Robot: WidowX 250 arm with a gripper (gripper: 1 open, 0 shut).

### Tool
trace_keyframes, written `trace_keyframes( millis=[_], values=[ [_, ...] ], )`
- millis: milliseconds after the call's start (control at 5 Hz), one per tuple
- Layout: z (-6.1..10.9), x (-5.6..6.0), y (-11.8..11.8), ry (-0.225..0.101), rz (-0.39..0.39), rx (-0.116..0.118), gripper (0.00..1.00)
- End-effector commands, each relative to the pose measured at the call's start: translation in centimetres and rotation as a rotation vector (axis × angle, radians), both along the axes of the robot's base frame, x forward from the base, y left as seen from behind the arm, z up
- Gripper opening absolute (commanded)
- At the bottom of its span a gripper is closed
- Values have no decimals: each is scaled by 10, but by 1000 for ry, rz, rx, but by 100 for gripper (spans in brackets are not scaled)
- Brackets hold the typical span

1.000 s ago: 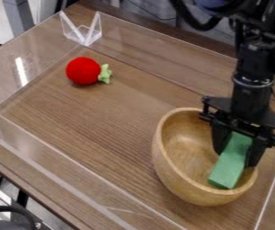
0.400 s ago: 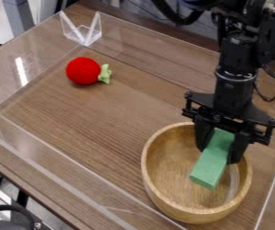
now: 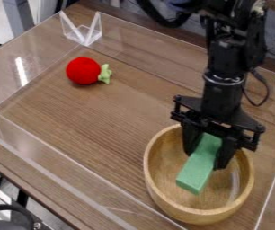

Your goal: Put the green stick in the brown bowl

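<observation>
The green stick [image 3: 197,172] is a flat light-green block that slants down into the brown bowl [image 3: 159,184], with its lower end near the bowl's floor. The bowl is wide, light-brown wood and stands at the front right of the table. My gripper [image 3: 212,146] comes straight down over the bowl and is shut on the stick's upper end, with its black fingers [image 3: 187,137] at rim height. Whether the stick's lower end touches the wood, I cannot tell.
A red round fruit with a green stem [image 3: 84,70] lies at the back left on the wooden tabletop [image 3: 92,126]. Clear acrylic walls [image 3: 20,148] border the table, with a folded clear piece [image 3: 83,31] at the back corner.
My gripper has shifted left with the green stick still in it. The bowl now sits a little nearer the front edge than a second ago.
</observation>
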State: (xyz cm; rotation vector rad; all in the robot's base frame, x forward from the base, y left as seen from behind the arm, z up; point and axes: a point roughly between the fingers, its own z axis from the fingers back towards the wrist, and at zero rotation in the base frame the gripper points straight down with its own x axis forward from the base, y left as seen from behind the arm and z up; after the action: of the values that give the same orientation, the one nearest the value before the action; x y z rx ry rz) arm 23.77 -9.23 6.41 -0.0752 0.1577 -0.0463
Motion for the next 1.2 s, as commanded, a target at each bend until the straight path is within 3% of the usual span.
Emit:
trace_keyframes(
  millis=[0, 200, 400, 600, 1000],
  values=[
    [18, -4, -1, -49, -64, -18, 0],
    [8, -4, 0, -40, -76, -16, 0],
    [10, -9, -2, -31, -114, -18, 100],
    [15, -14, -3, -26, -150, -20, 100],
    [48, -20, 12, -106, -89, 11, 100]
  ],
)
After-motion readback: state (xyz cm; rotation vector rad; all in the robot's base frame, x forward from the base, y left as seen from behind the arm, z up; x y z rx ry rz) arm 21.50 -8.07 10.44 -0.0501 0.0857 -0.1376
